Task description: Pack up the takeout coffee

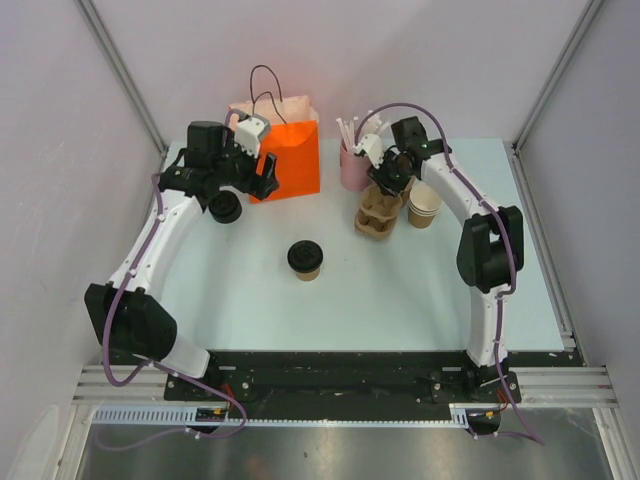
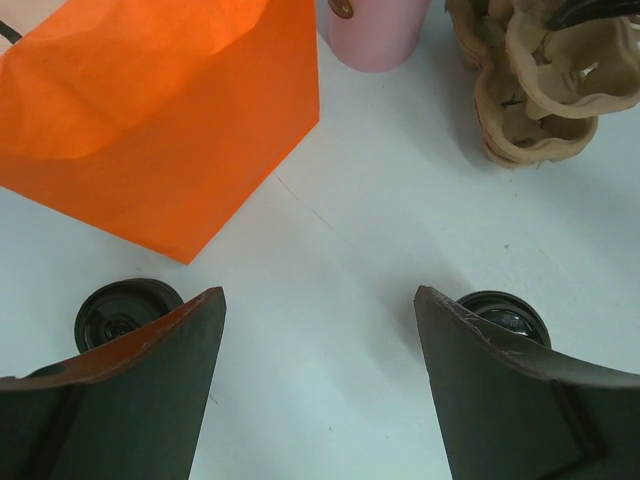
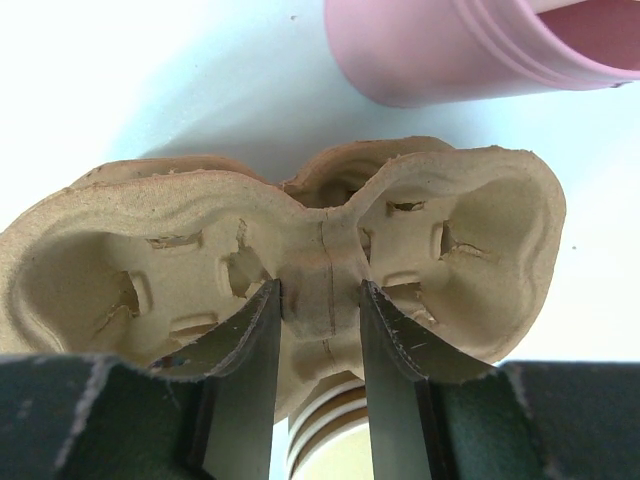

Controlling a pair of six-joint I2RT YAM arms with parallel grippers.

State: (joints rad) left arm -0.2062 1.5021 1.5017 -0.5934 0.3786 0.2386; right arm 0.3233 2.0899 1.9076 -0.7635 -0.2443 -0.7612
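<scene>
A kraft-brown takeout coffee cup with a black lid [image 1: 304, 259] stands in the middle of the table. A stack of black lids [image 1: 225, 207] stands under my left arm. My left gripper [image 1: 263, 176] hovers open and empty just in front of the orange paper bag [image 1: 290, 158]. In the left wrist view the gripper [image 2: 320, 312] is wide open over bare table, with a black lid beside each finger [image 2: 125, 312] [image 2: 505, 312]. My right gripper [image 3: 320, 300] is shut on the centre ridge of the brown pulp cup carrier [image 3: 300, 225], which also shows in the top view [image 1: 377, 214].
A pink cup [image 1: 353, 166] with white sticks stands behind the carrier. Stacked lidless paper cups [image 1: 424, 205] stand to its right, and show below my right fingers [image 3: 325, 430]. The bag stands upright at the back with its handles up. Walls close the table's sides.
</scene>
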